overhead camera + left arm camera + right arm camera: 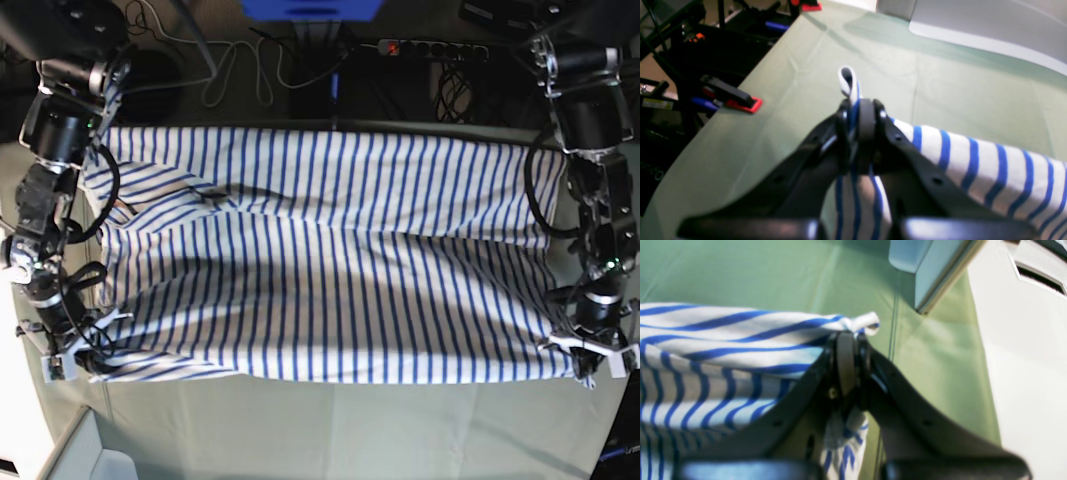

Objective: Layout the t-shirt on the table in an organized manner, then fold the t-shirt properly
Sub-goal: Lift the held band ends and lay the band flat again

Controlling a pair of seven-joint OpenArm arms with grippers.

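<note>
Striped t-shirt (330, 260) stretched taut above table (330, 430).

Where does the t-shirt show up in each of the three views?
Left wrist: t-shirt lower right, its corner pinched in the left tool.
Right wrist: left half, corner pinched in the right tool.
Base: spread across the middle, held at both lower corners.
Shared landmark: the green table.

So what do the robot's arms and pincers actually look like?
Both arms are black jointed segments with silver metal collars and looped black cables. The left pincer and right pincer have glossy black curved fingers with small screw holes and flat dark pads; white brackets sit at the wrists.
</note>
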